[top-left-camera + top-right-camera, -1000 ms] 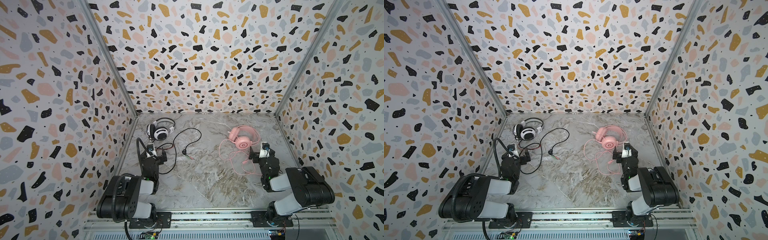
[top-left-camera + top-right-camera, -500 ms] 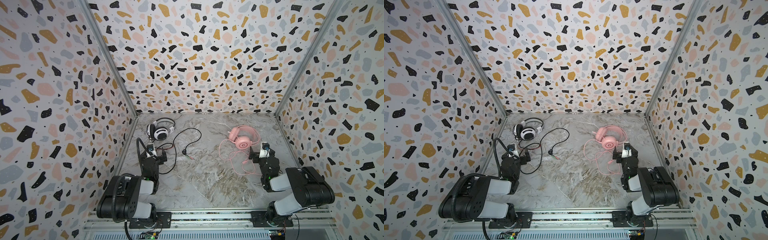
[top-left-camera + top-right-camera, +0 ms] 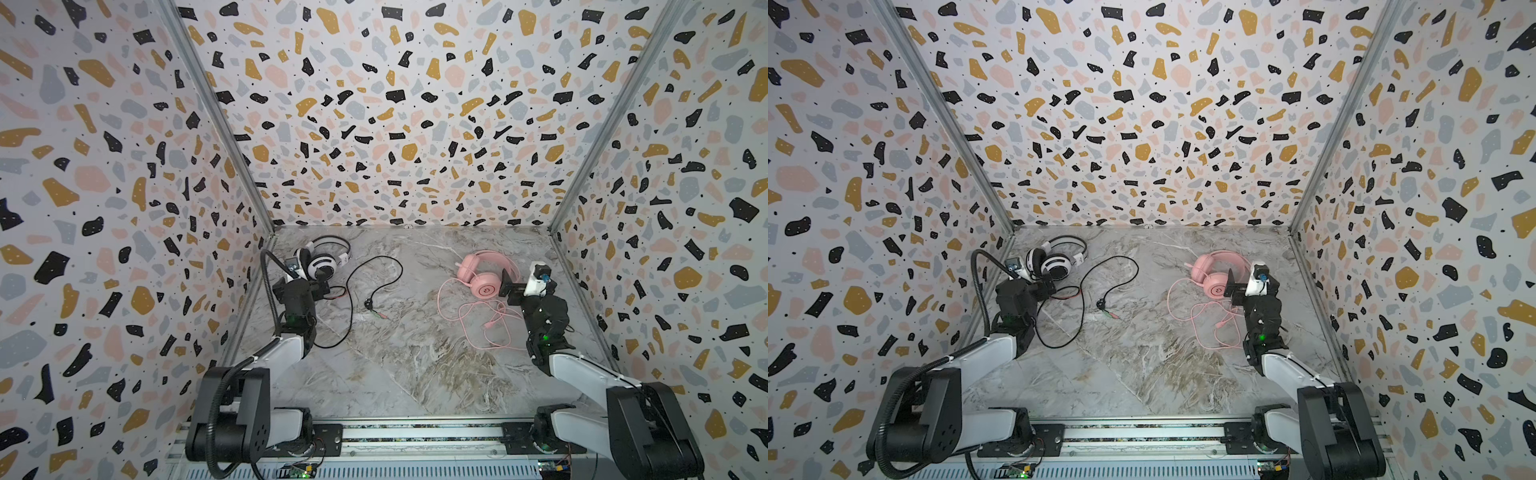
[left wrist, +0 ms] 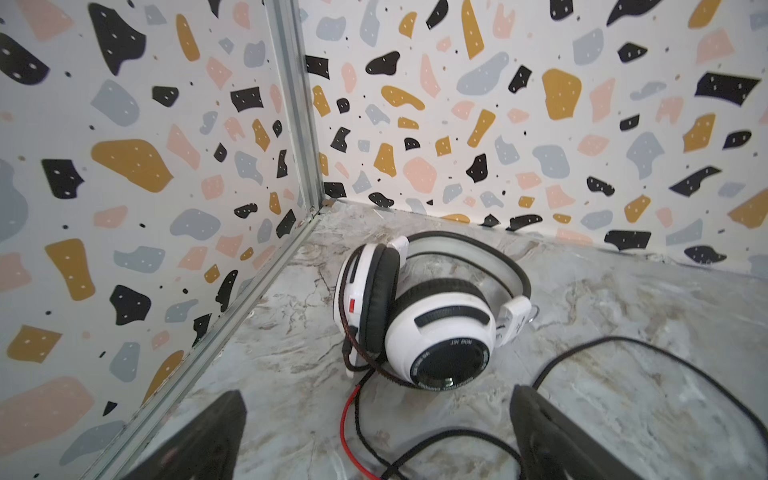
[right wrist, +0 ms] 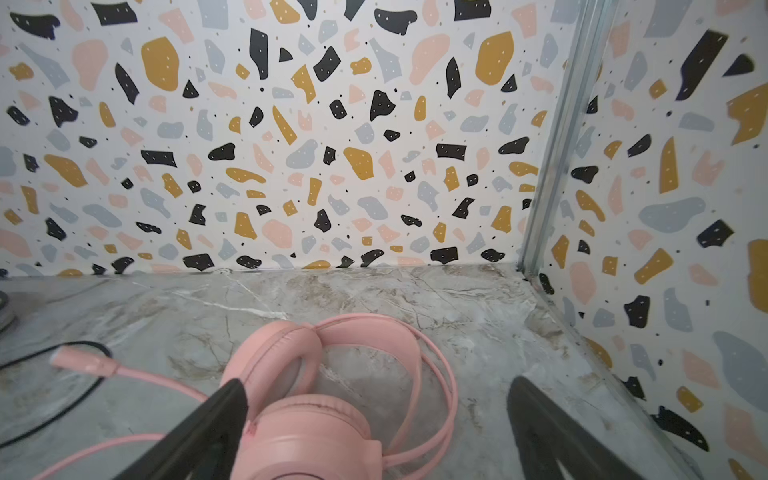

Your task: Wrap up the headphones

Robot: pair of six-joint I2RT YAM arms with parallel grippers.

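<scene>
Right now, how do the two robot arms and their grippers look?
The left arm and right arm have white shells between black joints, each with a small green light near the wrist. A black corrugated hose runs along the left arm. The left gripper and right gripper have black, tapered fingers.

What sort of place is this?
Most likely a purpose-built robot test booth: speckled walls box in a marble-look tabletop, and the left arm and right arm sit on a metal rail at its front.
</scene>
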